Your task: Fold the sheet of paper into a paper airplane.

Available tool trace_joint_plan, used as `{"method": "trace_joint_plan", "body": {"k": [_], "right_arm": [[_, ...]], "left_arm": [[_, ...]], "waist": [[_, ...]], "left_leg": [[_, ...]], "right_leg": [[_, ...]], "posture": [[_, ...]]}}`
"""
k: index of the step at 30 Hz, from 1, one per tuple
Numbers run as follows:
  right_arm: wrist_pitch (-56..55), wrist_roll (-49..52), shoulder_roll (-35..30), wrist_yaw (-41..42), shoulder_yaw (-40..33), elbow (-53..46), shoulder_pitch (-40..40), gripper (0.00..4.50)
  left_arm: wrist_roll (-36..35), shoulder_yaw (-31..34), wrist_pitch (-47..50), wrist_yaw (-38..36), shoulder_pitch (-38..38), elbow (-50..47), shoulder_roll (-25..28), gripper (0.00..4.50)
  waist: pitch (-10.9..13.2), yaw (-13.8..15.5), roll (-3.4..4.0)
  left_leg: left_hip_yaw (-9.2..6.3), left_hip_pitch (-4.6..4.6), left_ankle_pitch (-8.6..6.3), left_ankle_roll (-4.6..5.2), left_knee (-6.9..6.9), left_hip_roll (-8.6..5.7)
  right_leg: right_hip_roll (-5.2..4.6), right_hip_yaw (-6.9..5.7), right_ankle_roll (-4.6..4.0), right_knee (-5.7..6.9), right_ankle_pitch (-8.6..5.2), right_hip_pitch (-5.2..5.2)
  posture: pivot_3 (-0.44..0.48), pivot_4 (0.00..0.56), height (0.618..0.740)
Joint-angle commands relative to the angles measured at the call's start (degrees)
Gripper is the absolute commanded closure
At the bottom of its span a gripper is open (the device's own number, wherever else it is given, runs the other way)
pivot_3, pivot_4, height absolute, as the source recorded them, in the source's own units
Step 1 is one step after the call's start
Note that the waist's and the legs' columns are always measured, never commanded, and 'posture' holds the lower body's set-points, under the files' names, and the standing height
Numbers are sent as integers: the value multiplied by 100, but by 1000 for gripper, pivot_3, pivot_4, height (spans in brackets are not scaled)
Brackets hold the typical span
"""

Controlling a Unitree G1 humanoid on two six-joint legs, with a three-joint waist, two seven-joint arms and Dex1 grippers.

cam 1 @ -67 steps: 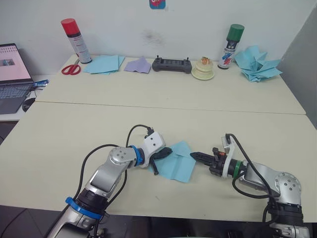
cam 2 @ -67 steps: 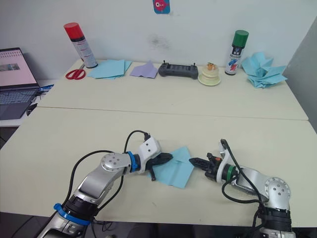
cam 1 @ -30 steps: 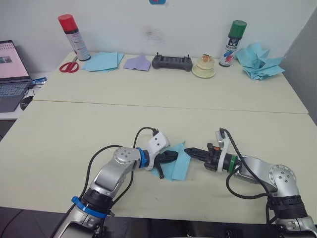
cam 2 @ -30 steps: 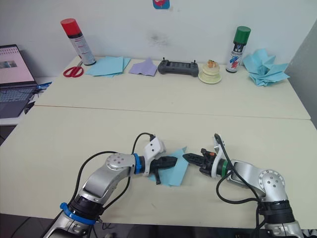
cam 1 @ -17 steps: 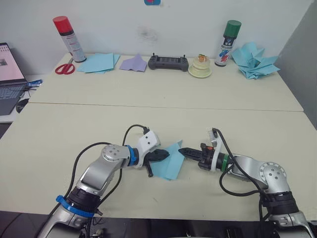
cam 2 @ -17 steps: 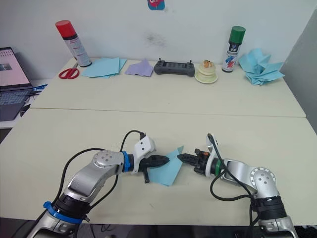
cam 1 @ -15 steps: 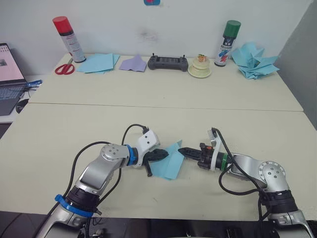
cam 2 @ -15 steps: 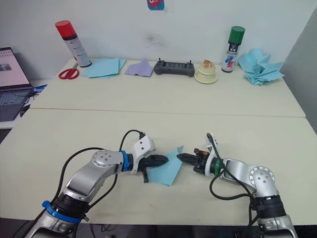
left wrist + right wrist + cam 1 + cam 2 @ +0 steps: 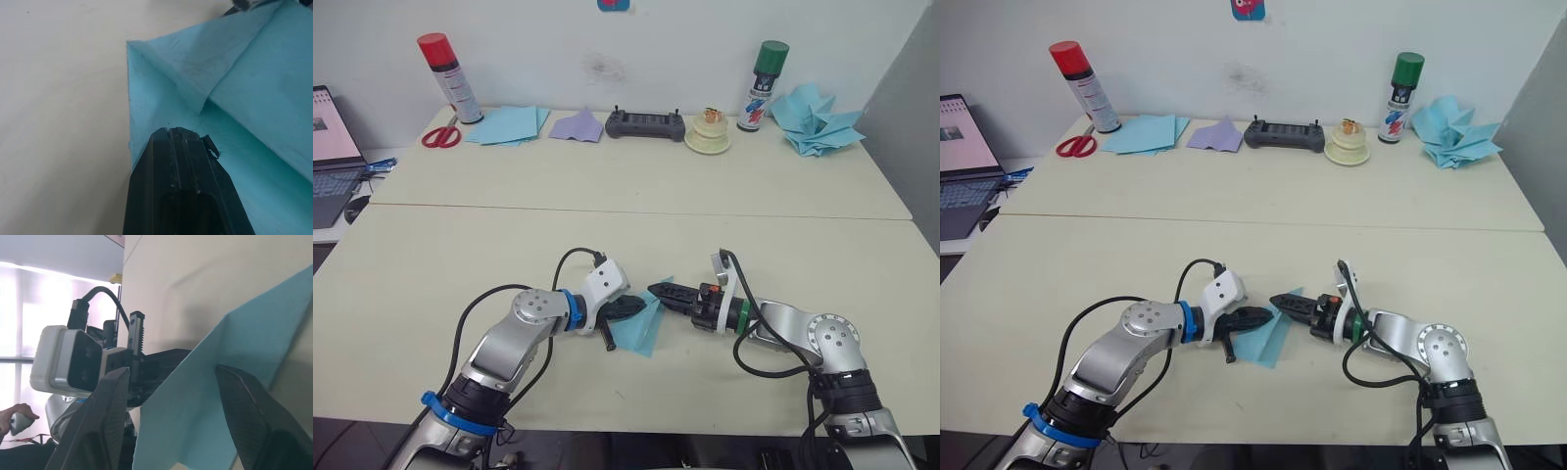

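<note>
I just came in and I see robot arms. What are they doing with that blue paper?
The robot is folding a sheet of paper into a plane on the near table. Its left gripper presses on the paper's left side. Its right gripper is open around the raised right edge. The paper is only partly folded, not an airplane yet.

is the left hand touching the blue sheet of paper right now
Touching. In the left wrist view the left hand lies directly on the sheet of paper, its black fingers closed together and pressing on the blue surface.
</note>
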Motion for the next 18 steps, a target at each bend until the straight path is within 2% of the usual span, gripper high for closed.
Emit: {"method": "trace_joint_plan", "body": {"k": [1,14,17,18], "right_arm": [[31,97,74,113,-121,-69,-98,1753],[57,-318,182,300,-111,128,-183,1753],[-6,-762,166,483,-87,109,-176,2322],[-15,-880,167,542,-90,101,-185,2657]], "left_arm": [[181,-154,157,37,191,259,89,4500],[253,-167,43,62,159,347,96,4500],[268,-125,22,92,198,347,127,4500],[266,-104,27,98,206,346,139,4500]], "waist": [[0,0,0],[-1,1,1],[-4,1,2],[-4,1,2]], "left_leg": [[0,0,0,0,0,0],[0,2,0,0,1,-1],[0,3,0,0,1,-1],[1,4,0,0,1,-1]], "right_leg": [[0,0,0,0,0,0],[0,0,0,2,0,1],[0,0,0,2,0,2],[0,0,0,3,0,2]], "posture": [[0,150,740],[0,150,740],[0,150,740],[0,150,740]]}}
